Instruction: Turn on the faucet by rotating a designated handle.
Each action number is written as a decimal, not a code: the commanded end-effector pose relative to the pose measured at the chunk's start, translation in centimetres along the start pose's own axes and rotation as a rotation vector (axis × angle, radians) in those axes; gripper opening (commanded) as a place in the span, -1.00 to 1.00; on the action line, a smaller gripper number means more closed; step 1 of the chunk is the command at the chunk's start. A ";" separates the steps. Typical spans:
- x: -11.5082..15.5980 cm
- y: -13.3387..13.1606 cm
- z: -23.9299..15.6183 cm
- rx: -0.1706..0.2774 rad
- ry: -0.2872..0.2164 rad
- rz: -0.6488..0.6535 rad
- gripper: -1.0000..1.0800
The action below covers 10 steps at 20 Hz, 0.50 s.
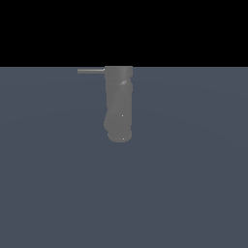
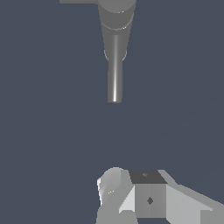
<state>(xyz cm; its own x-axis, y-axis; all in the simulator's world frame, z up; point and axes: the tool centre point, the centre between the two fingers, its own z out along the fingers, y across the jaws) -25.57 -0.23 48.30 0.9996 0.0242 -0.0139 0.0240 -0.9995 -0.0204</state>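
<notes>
- Faucet [image 1: 118, 104]: matte grey upright cylinder with a bulged rounded end, standing alone on the flat blue-grey floor [image 1: 193, 193], roughly mid-scene in the exterior view.
- Handle [image 1: 91, 70]: thin straight grey rod sticking out sideways from the top of the body, toward the exterior view's left.
- Handling, as a judgement: rigid metal-like part, no give, probably smooth and a bit slippery. The rod is thin, so a pinch needs good centring. Best contact is near the free tip for leverage about the body axis; a side push there may do as well as a grasp.
- Gripper [image 2: 131, 197]: only pale blocky parts show at the edge of the wrist view, well apart from the faucet. Fingers are not clearly separable, so whether the pincer is spread or pressed together cannot be told. Nothing is visibly held.
- Exterior view: shows the whole faucet and full handle length, no arm or gripper in frame.
- Wrist view: shows the gripper body and a narrower spout-like tube on the faucet's front; the handle [image 2: 78, 1] is only a sliver at the frame edge.
</notes>
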 end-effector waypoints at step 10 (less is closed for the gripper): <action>0.4 -0.3 0.0 -0.030 -0.020 -0.026 -1.00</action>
<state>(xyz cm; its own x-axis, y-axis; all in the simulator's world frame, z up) -25.22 0.01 48.29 0.9985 0.0455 -0.0306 0.0456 -0.9990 0.0039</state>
